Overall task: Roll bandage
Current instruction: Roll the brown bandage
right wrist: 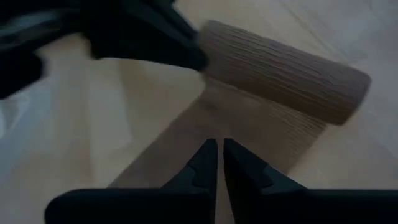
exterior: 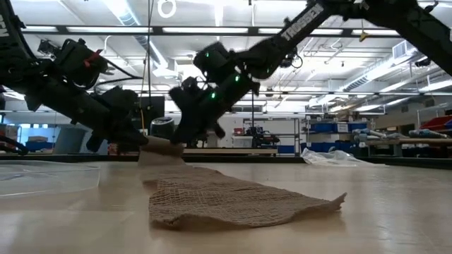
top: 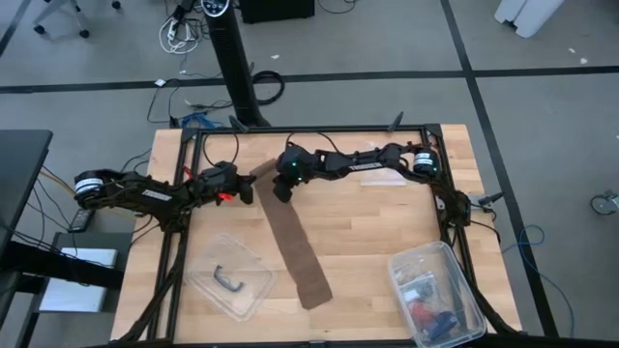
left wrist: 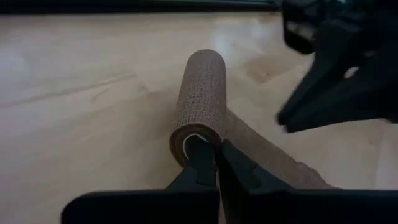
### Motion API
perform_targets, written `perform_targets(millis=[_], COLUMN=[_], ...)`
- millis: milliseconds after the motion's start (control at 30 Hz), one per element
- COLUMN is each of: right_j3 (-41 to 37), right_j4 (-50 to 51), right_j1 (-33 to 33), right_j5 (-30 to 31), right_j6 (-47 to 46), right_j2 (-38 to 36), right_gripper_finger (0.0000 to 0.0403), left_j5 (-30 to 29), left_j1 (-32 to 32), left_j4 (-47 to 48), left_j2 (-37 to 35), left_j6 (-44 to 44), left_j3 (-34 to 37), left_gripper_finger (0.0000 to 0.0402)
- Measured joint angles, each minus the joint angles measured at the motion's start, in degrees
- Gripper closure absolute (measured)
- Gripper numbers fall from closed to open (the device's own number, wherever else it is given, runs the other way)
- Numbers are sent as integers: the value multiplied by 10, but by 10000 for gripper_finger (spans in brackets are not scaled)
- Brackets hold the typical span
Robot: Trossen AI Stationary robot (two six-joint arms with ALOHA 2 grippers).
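Note:
The brown bandage is partly rolled. Its roll (top: 263, 169) (left wrist: 202, 93) is held just above the wooden table at the far middle. The unrolled strip (top: 300, 256) (exterior: 233, 201) runs from the roll toward the near edge. My left gripper (top: 248, 186) (left wrist: 217, 163) is shut on the roll's left end. My right gripper (top: 282, 191) (right wrist: 217, 149) hovers just right of the roll, above the strip (right wrist: 249, 124). Its fingers are close together with nothing between them. My left gripper holds the roll by the wall of its open left end (left wrist: 208, 138). One finger (left wrist: 199, 163) reaches into the hollow core and the other (left wrist: 239, 168) stays outside, on the side where the strip leaves. The fingers come almost level from the table's left, along the roll's axis. The roll is held just off the table.
A clear plastic tub with a black handle piece (top: 230, 278) sits at the near left. A clear bin of small items (top: 435, 295) stands at the near right. Black frame rails (top: 450, 208) border the table.

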State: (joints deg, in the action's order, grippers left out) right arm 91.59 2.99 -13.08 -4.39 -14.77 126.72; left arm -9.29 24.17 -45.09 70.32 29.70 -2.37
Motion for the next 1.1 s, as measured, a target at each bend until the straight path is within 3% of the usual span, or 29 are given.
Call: perform_targets(millis=[233, 367, 600, 733, 833, 1100], right_j3=[0, 0, -54, -140, -235, -480], right_j4=[206, 308, 337, 304, 218, -122], right_j1=[56, 109, 217, 261, 275, 260], right_j5=[0, 5, 120, 205, 242, 252], right_j6=[99, 110, 52, -11, -45, -32], right_j2=[-107, -159, -245, -299, -344, -455], right_gripper_finger=[354, 353, 358, 377, 397, 401], left_j5=[0, 0, 16, 31, 45, 107], left_j1=[-11, -19, -38, -49, -55, -55], left_j4=[-23, -40, -104, -139, -178, -259], left_j2=[0, 0, 0, 0, 0, -1], left_j6=[-28, -57, -115, -132, -146, -160], left_j3=[0, 0, 0, 0, 0, -32], left_gripper_finger=[401, 401, 401, 401, 401, 401])
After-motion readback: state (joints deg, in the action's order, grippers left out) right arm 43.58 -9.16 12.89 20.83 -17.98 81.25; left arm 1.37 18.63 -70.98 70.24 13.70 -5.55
